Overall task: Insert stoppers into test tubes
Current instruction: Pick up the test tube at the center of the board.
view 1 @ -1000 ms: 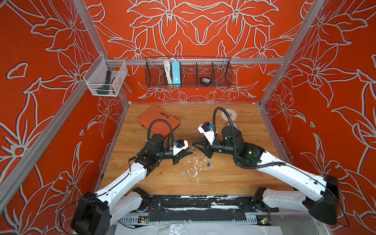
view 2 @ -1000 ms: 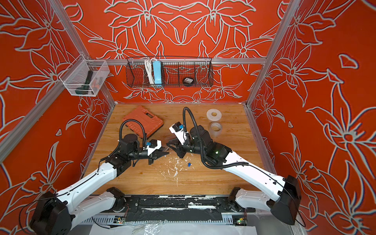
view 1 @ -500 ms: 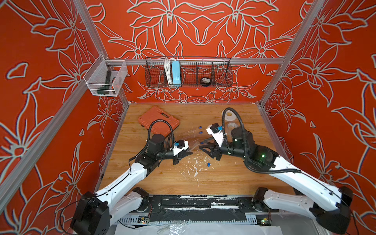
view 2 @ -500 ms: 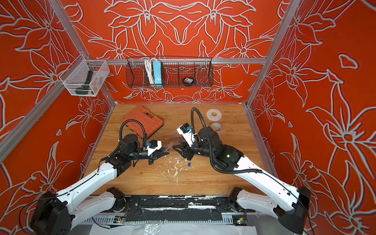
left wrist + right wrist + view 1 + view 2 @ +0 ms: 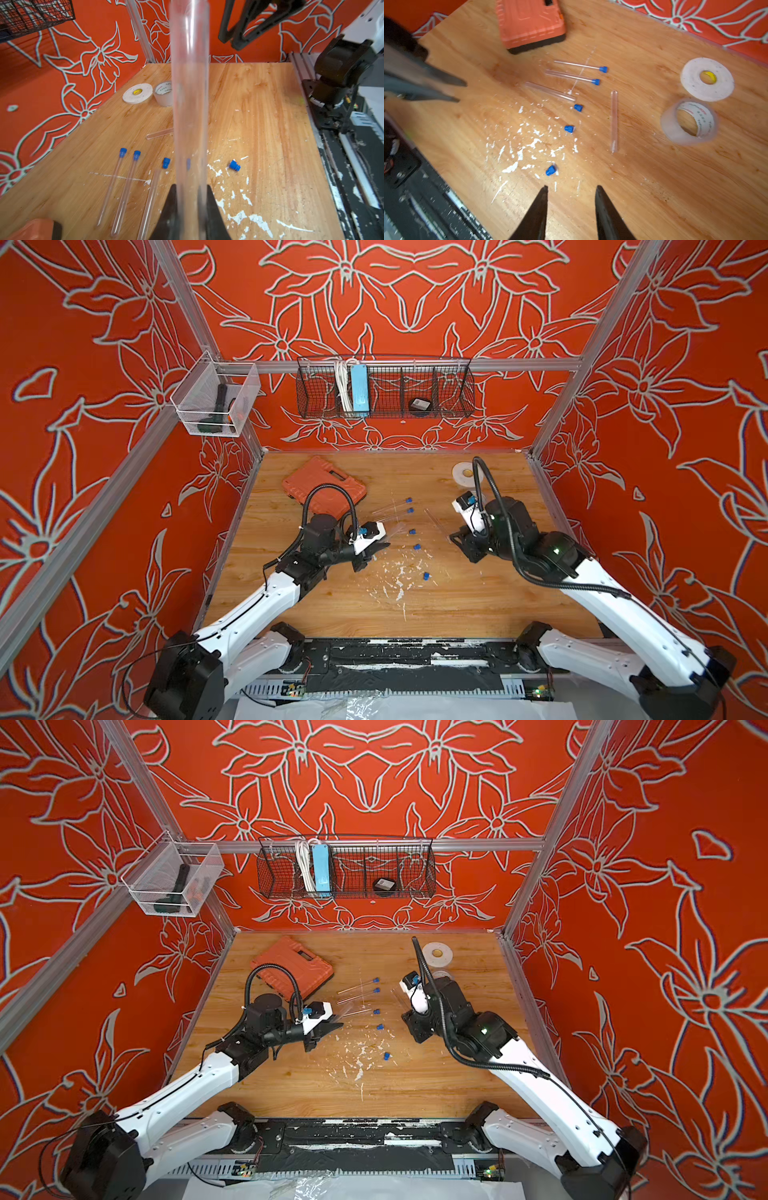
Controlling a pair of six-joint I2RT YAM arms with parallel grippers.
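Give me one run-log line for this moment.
left end effector: holding test tube | right end effector: jaws apart, empty | stoppered tubes: two | loose stoppers: three

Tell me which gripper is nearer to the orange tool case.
Left. The left gripper, shut on a test tube, is close beside the orange tool case; the right gripper, open, is across the table.

Both top views look steeply down from high above the near edge onto the whole scratched wooden tabletop (image 5: 457, 605), facing the orange flower-patterned back wall (image 5: 395, 302). The left wrist view looks low along a clear slender test tube (image 5: 190, 104) toward the robot's right. The right wrist view looks down from close by. All four share the loose blue plug-shaped stoppers (image 5: 569, 128).
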